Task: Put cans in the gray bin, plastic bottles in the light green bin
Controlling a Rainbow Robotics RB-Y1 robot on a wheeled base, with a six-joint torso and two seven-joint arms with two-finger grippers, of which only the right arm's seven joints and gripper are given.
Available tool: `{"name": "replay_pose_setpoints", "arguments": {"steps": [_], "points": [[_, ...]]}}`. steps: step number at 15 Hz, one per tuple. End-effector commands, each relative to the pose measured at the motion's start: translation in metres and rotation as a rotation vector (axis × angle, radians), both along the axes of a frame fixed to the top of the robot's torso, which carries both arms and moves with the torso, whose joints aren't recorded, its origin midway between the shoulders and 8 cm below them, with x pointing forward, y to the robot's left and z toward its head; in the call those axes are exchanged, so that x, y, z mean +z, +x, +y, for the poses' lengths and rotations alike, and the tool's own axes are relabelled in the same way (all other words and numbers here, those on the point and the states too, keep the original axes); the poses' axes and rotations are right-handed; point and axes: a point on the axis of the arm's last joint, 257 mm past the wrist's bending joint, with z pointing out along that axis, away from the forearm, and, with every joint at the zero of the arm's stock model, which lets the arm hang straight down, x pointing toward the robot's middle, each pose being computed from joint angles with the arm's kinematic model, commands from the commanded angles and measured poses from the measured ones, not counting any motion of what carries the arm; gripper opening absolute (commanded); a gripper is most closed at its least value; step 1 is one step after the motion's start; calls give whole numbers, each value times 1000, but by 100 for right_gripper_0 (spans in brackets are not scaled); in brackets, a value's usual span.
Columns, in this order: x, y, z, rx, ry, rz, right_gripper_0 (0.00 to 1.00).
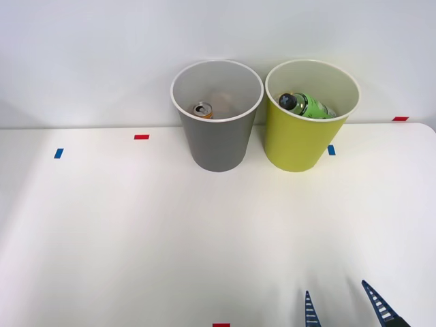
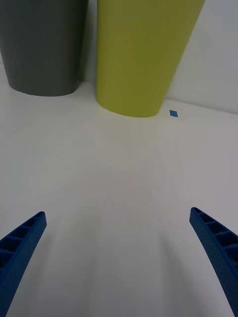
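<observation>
I have a wide stretch of bare white table (image 1: 170, 238) between my right gripper (image 1: 344, 303) and the gray bin (image 1: 218, 146), nothing lying across it. The gripper sits at the table's near edge, well apart from the gray bin and off to its right. Its two blue ribbed fingers (image 2: 22, 247) are spread wide with nothing between them.

The gray bin stands at the far side of the table, close to the wall. The light green bin (image 1: 300, 146) stands just beside it on the right, a narrow gap between them. Inside the gray bin I see the orange can (image 1: 202, 110), silver top and pull tab up. Inside the light green bin the plastic bottle (image 1: 306, 105) lies tilted, black cap toward the gray bin, green label showing.

Small tape marks dot the table: a red one (image 1: 141, 137) and a blue one (image 1: 58, 153) left of the gray bin, another blue one (image 2: 173, 113) just right of the light green bin's base.

Both bins are round, tapered, smooth plastic with pale rims
</observation>
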Motion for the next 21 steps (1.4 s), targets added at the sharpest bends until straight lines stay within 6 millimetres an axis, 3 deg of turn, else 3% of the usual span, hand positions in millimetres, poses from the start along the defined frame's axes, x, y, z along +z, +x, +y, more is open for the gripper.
{"name": "replay_pose_setpoints", "arguments": {"steps": [1,21], "points": [[0,0,0,0,0,0,100],[0,0,0,0,0,0,100]]}}
